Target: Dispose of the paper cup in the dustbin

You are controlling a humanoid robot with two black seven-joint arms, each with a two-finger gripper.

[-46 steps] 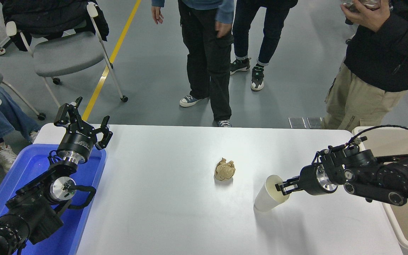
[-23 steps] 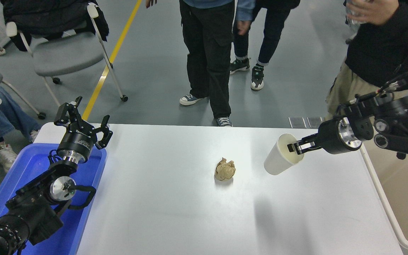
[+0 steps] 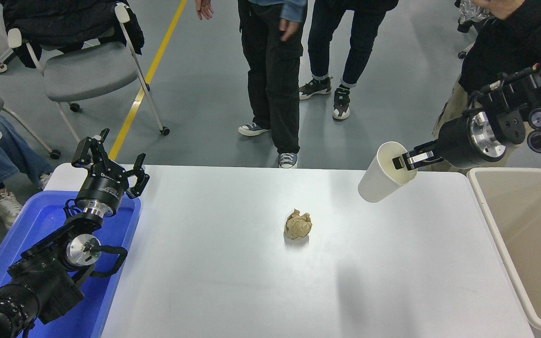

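My right gripper (image 3: pixel 404 160) is shut on the rim of the white paper cup (image 3: pixel 381 177), one finger inside it. The cup hangs tilted, high above the table's far right part, its mouth turned up and to the right. The beige dustbin (image 3: pixel 496 230) stands off the table's right edge, to the right of and below the cup; its inside shows nothing in it. My left gripper (image 3: pixel 108 159) is open and parked at the lower left, above the blue tray.
A crumpled brown paper ball (image 3: pixel 298 224) lies mid-table. A blue tray (image 3: pixel 45 220) sits at the left under the left arm. Several people stand at the far side; one in a black jacket (image 3: pixel 510 51) is close behind my right arm. A grey chair (image 3: pixel 87 70) stands far left.
My right gripper has lifted the cup off the table, carrying it up, away from me and a little to the right, toward the dustbin side. The left arm has not moved.
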